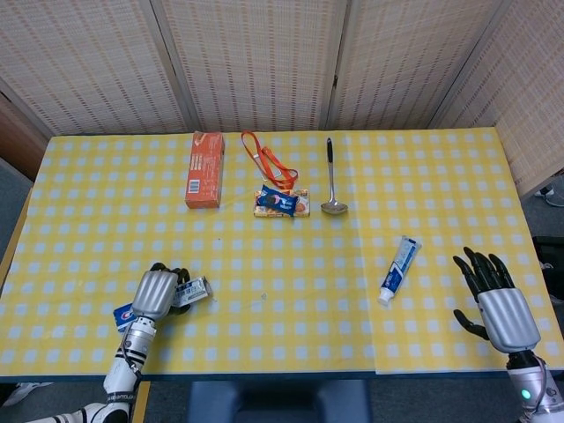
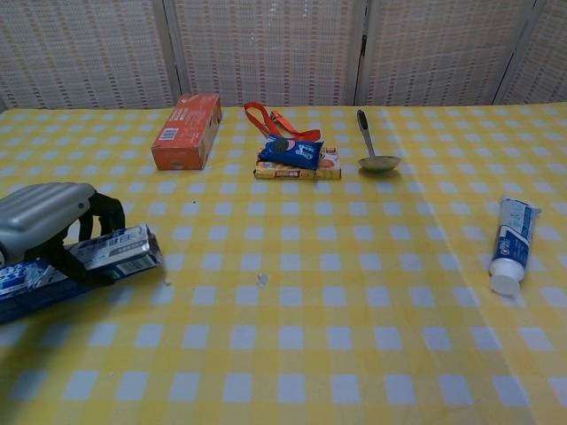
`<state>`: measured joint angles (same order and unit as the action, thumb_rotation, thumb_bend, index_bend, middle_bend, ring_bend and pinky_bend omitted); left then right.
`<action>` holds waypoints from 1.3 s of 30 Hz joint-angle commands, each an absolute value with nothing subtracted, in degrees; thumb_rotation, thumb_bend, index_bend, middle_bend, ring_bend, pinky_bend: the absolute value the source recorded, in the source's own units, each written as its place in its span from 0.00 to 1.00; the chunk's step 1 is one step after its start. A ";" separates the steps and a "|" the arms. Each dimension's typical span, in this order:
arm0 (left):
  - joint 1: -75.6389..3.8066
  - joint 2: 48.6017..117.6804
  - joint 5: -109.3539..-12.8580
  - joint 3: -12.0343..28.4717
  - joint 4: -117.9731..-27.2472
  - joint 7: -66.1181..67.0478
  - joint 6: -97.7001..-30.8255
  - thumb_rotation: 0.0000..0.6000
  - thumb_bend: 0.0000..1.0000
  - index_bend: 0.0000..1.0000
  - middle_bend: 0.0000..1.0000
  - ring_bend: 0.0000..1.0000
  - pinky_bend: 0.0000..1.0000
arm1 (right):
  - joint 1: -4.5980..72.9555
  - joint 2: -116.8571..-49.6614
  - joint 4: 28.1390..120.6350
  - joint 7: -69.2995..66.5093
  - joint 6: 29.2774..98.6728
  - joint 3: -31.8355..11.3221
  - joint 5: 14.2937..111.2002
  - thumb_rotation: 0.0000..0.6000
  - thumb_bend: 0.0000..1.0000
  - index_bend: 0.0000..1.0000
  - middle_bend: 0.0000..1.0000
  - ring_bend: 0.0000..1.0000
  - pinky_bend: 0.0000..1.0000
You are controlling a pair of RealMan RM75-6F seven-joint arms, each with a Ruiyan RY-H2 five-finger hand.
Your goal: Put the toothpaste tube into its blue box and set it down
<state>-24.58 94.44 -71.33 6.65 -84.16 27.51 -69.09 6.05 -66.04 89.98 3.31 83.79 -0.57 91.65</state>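
Note:
The blue and silver toothpaste box [image 1: 196, 290] [image 2: 115, 251] lies flat near the table's front left. My left hand [image 1: 157, 293] [image 2: 49, 221] covers its middle, fingers curled over it and gripping it. The white and blue toothpaste tube [image 1: 398, 268] [image 2: 513, 244] lies on the cloth at the right, cap toward the front edge. To the right of the tube, my right hand [image 1: 495, 296] hovers with fingers spread, holding nothing, clear of the tube. The chest view does not show that hand.
An orange carton [image 1: 204, 168] [image 2: 186, 130] lies at the back left. An orange lanyard [image 1: 264, 159] [image 2: 270, 119] and a blue packet on a small box [image 1: 282, 203] [image 2: 296, 155] sit at back centre, a metal ladle [image 1: 332, 176] [image 2: 372, 146] beside them.

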 commanded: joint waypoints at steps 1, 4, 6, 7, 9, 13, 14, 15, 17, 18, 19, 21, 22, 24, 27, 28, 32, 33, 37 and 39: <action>-24.02 93.53 -72.93 5.53 -85.75 28.79 -70.67 1.00 0.16 0.62 0.77 0.57 0.33 | 7.09 -66.18 89.24 2.50 82.12 -0.63 91.70 1.00 0.29 0.00 0.00 0.00 0.05; -23.70 93.01 -74.06 4.65 -87.20 30.34 -71.71 1.00 0.16 0.61 0.77 0.56 0.33 | 9.67 -65.81 88.07 2.00 79.09 -0.94 92.77 1.00 0.29 0.00 0.00 0.00 0.05; -23.51 92.99 -74.49 4.19 -87.79 31.28 -72.21 1.00 0.16 0.61 0.77 0.56 0.33 | 11.89 -65.11 87.78 2.23 77.09 -1.51 93.81 1.00 0.29 0.00 0.00 0.00 0.05; -23.42 93.02 -74.62 4.04 -88.01 31.58 -72.42 1.00 0.16 0.60 0.77 0.55 0.33 | 12.87 -64.75 87.65 2.71 76.16 -1.75 94.22 1.00 0.29 0.00 0.00 0.00 0.05; -23.24 93.06 -75.12 3.73 -88.44 32.19 -72.96 1.00 0.16 0.60 0.76 0.55 0.33 | 15.21 -63.65 87.77 4.61 73.18 -2.22 94.55 1.00 0.29 0.00 0.00 0.01 0.05; -22.88 92.97 -76.26 3.31 -88.84 32.93 -74.14 1.00 0.16 0.59 0.75 0.54 0.33 | 19.83 -61.74 88.90 8.03 65.95 -2.69 94.21 1.00 0.29 0.03 0.01 0.06 0.05; -22.80 92.88 -76.41 3.30 -88.94 33.03 -74.34 1.00 0.16 0.58 0.75 0.54 0.33 | 21.07 -61.50 89.14 9.14 64.06 -2.73 94.19 1.00 0.29 0.04 0.02 0.07 0.05; -22.76 92.82 -76.43 3.33 -88.99 33.07 -74.41 1.00 0.16 0.57 0.74 0.53 0.32 | 21.87 -61.47 89.27 10.25 62.93 -2.73 94.29 1.00 0.29 0.07 0.04 0.08 0.05; -22.68 92.71 -76.31 3.45 -88.95 32.97 -74.44 1.00 0.16 0.56 0.72 0.52 0.32 | 23.40 -62.06 89.18 13.16 61.34 -2.71 95.02 1.00 0.29 0.13 0.07 0.10 0.05; -22.66 92.67 -76.21 3.52 -88.88 32.87 -74.39 1.00 0.16 0.55 0.71 0.52 0.32 | 23.96 -62.51 89.04 14.16 60.79 -2.70 95.25 1.00 0.29 0.15 0.09 0.10 0.05; -22.63 92.63 -76.05 3.61 -88.76 32.75 -74.31 1.00 0.16 0.55 0.71 0.51 0.32 | 24.71 -63.15 88.81 15.21 59.88 -2.67 95.35 1.00 0.29 0.16 0.10 0.11 0.05; -22.62 92.56 -75.82 3.77 -88.57 32.58 -74.18 1.00 0.16 0.54 0.69 0.50 0.32 | 25.90 -63.97 88.57 16.61 57.98 -2.60 95.04 1.00 0.29 0.18 0.11 0.12 0.05; -22.60 92.50 -75.73 3.82 -88.51 32.47 -74.14 1.00 0.16 0.53 0.69 0.50 0.32 | 26.47 -64.37 88.44 17.38 57.04 -2.61 94.77 1.00 0.29 0.18 0.12 0.12 0.05; -22.56 92.32 -75.65 3.94 -88.39 32.12 -74.09 1.00 0.16 0.53 0.69 0.50 0.32 | 27.77 -65.38 88.08 19.34 54.80 -2.68 93.89 1.00 0.29 0.19 0.12 0.12 0.05; -22.48 91.94 -75.78 4.04 -88.35 31.66 -74.17 1.00 0.16 0.53 0.68 0.50 0.32 | 29.49 -66.84 88.04 21.36 52.02 -2.87 92.48 1.00 0.29 0.21 0.12 0.12 0.05; -22.44 91.81 -75.85 4.05 -88.34 31.51 -74.23 1.00 0.16 0.53 0.68 0.50 0.32 | 30.00 -67.15 88.06 21.98 51.24 -2.88 92.18 1.00 0.29 0.21 0.12 0.12 0.05; -22.20 91.24 -76.01 4.14 -88.46 31.00 -74.57 1.00 0.16 0.53 0.68 0.50 0.32 | 31.79 -68.23 87.64 25.75 48.62 -2.65 91.26 1.00 0.29 0.24 0.13 0.12 0.05; -22.14 91.06 -76.04 4.19 -88.50 30.86 -74.65 1.00 0.16 0.53 0.68 0.50 0.32 | 32.11 -68.49 87.37 26.85 47.94 -2.48 90.79 1.00 0.29 0.24 0.13 0.12 0.05; -22.01 90.58 -76.08 4.45 -88.51 30.19 -74.84 1.00 0.16 0.53 0.68 0.50 0.32 | 32.12 -68.81 86.51 28.63 47.41 -1.64 89.53 1.00 0.29 0.25 0.13 0.13 0.05; -21.98 90.46 -75.98 4.53 -88.32 29.97 -74.75 1.00 0.16 0.53 0.68 0.50 0.32 | 31.84 -69.19 85.44 28.06 48.15 -1.02 89.81 1.00 0.29 0.26 0.14 0.14 0.05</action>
